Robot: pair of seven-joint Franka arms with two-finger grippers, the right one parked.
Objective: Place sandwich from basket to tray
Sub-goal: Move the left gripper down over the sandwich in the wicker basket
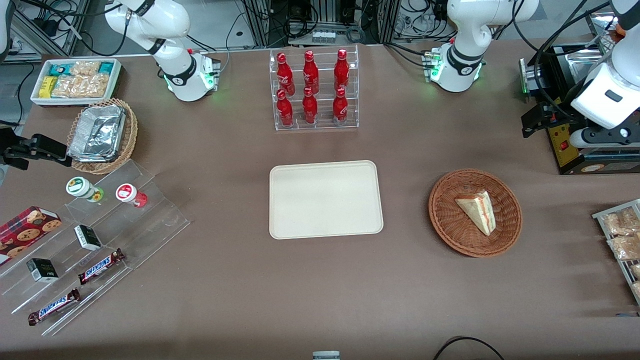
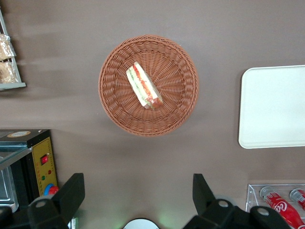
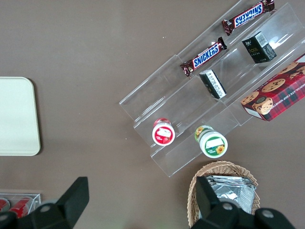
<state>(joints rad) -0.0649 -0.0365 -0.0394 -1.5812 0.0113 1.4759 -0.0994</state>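
Note:
The sandwich [image 1: 477, 210], a pale wedge with a red and green filling stripe, lies in the round reddish-brown wicker basket [image 1: 442, 212]. The cream tray [image 1: 325, 200] lies flat and bare beside the basket, toward the parked arm's end. My left gripper [image 1: 539, 120] hangs high above the table, farther from the front camera than the basket and toward the working arm's end. In the left wrist view the gripper [image 2: 138, 193] is open and empty, with the sandwich [image 2: 144, 87] in the basket [image 2: 112, 102] well clear of the fingertips [image 2: 71, 188], and the tray [image 2: 274, 107] off to the side.
A clear rack of red cola bottles [image 1: 315, 90] stands farther back than the tray. A black and yellow box with a red switch [image 1: 567, 145] sits under the gripper. A wire rack of snack packets [image 1: 620, 235] lies at the working arm's end. Acrylic steps with snacks [image 1: 100, 240] stand at the parked arm's end.

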